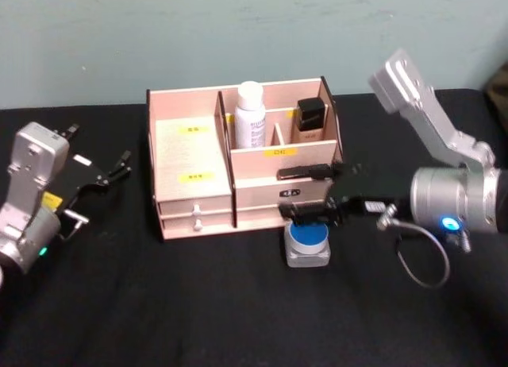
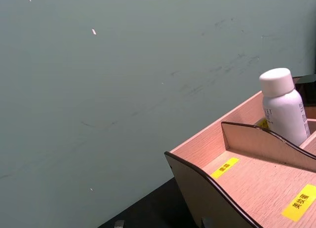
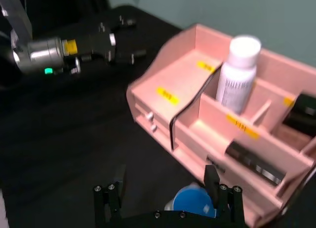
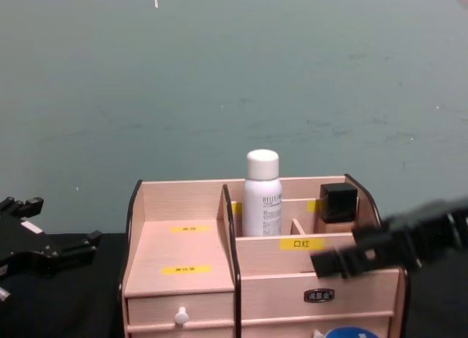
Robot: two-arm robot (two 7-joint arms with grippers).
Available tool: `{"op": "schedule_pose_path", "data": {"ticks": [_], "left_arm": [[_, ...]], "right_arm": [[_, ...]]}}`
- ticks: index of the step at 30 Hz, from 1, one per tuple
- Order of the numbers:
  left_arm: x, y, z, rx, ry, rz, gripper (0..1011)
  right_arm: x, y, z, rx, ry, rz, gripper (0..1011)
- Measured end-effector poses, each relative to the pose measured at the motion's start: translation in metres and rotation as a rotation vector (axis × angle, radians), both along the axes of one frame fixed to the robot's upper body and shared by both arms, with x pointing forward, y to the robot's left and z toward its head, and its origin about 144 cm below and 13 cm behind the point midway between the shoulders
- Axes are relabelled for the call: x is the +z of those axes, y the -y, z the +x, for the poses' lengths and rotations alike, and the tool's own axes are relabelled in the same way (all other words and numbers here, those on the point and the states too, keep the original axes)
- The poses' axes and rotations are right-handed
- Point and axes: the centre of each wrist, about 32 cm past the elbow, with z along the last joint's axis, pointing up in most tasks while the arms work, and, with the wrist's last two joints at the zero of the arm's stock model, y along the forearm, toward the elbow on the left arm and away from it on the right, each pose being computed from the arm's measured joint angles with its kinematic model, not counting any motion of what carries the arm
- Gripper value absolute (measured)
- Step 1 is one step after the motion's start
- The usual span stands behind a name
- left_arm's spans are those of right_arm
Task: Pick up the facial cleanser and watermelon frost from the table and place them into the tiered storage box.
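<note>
**Right pincer open over the blue-lidded jar, left one parked**

- Right gripper [image 3: 165, 186]: fingers spread wide, grasping nothing. It sits low at the front right of the tiered storage box [image 1: 190, 156]. In the right wrist view the jar's lid lies between the two fingers. Can't tell if either finger touches it.
- Blue-lidded jar [image 1: 308, 240]: one, on the black table [image 1: 198, 303], just in front of the box's right half. No writing on it that I can make out.
- White bottle [image 1: 250, 115]: one, upright in a back compartment of the box, just right of the curved middle divider. Grey print on its body, too small to read.
- Black block [image 1: 311, 115]: one, upright in the back right compartment.
- Dark bar [image 3: 254, 161]: one, lying in the front right compartment.
- Box: centre of the table, toward the back edge. Two white-knobbed drawers stacked at lower left. A dark oval plate [image 4: 319, 295] sits on the lower right front, text unreadable.
- Yellow labels: five count in the chest view. Two are on the left stepped tray and two on the back compartments. One on the front divider [image 4: 301, 243] reads 口红. In the left wrist view a tray label [image 2: 299, 202] looks like 美妆蛋.
- Left gripper [image 3: 134, 38]: fingers parted, empty, over the table's left side, well apart from the box.
</note>
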Motion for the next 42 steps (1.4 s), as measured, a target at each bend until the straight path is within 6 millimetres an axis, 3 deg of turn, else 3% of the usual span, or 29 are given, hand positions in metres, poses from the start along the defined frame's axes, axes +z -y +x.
{"op": "schedule_pose_path", "data": {"ticks": [15,25,42], "left_arm": [[0.0,0.0,0.0,0.0,0.0,0.0,1010],[0.0,0.0,0.0,0.0,0.0,0.0,1010],[0.0,0.0,0.0,0.0,0.0,0.0,1010]], "right_arm": [[-0.019,0.001,-0.013,-0.026,-0.074,-0.117,1000],[-0.035,0.007,-0.008,-0.055,-0.106,-0.187,1000],[-0.044,0.003,0.006,-0.064,-0.089,-0.178,1000]]}}
